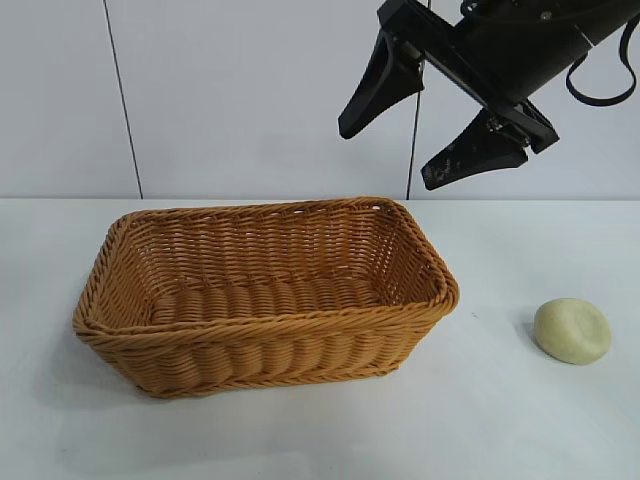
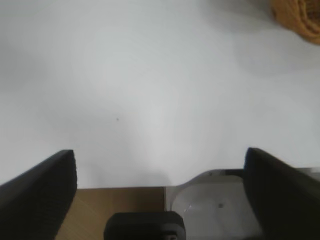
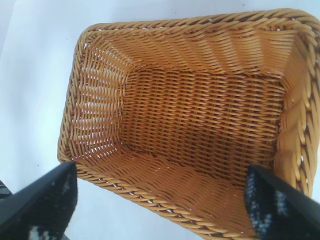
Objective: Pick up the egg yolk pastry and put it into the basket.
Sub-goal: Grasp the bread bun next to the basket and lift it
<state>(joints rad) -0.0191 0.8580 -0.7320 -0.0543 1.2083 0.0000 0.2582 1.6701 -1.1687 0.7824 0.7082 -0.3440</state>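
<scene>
Pastry, small pale-yellow domed bun, sat right of orange-brown woven wicker basket; right gripper hung above the basket, wide and empty (left gripper also wide, over bare table).

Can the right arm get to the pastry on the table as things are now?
Probably yes. The pastry lies alone on the table, beside the basket, uncovered. The right gripper hangs open above the basket, nothing between.

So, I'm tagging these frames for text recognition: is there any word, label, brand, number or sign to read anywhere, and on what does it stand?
None: no readable text in any view.
basket: plain wicker, no label.
egg yolk pastry: smooth, no print or stamp.
right gripper: plain black, jaws open, no visible marking.
left gripper: black, jaws open, no lettering.
table and wall: blank white.
</scene>
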